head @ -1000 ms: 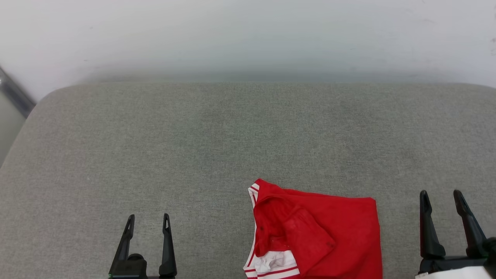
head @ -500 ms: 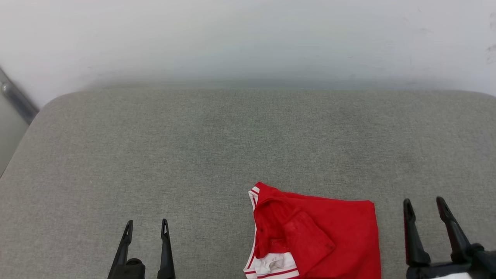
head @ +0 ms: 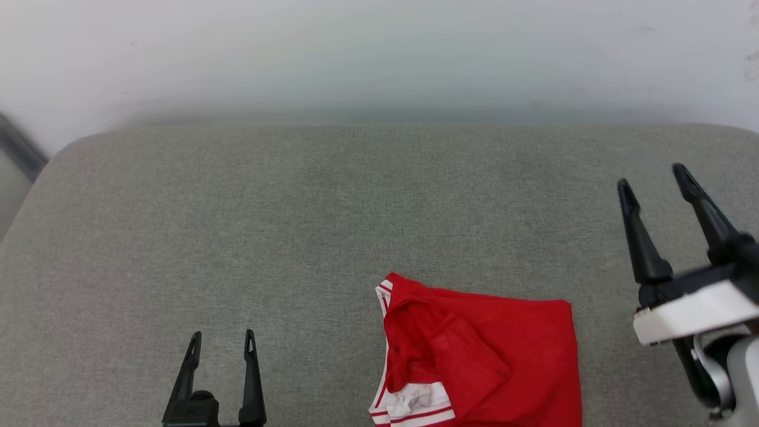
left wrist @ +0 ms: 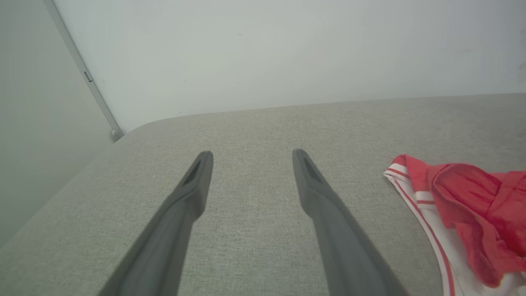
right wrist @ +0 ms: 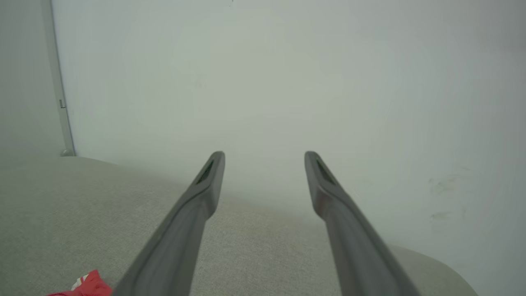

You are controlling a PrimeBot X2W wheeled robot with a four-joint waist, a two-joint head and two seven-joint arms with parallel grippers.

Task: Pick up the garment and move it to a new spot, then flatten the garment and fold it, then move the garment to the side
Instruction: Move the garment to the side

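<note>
Rumpled red garment [head: 510, 356] folded square on coarse grey woven cushion [head: 296, 207] (striped white cuff [head: 415, 408] showing). Spread wide, empty: tapered dark fingers of left gripper [head: 223, 335] and right gripper [head: 651, 177].

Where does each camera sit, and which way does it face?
Head view: on the head, looking forward and down at the grey cushion and red garment; left gripper lower left, right gripper higher right, both open.
Left wrist view: on the left wrist, looking along its fingers across the cushion to the white wall.
Right wrist view: on the right wrist, along its fingers, mostly at that wall.
Shared: all three show the garment.
</note>
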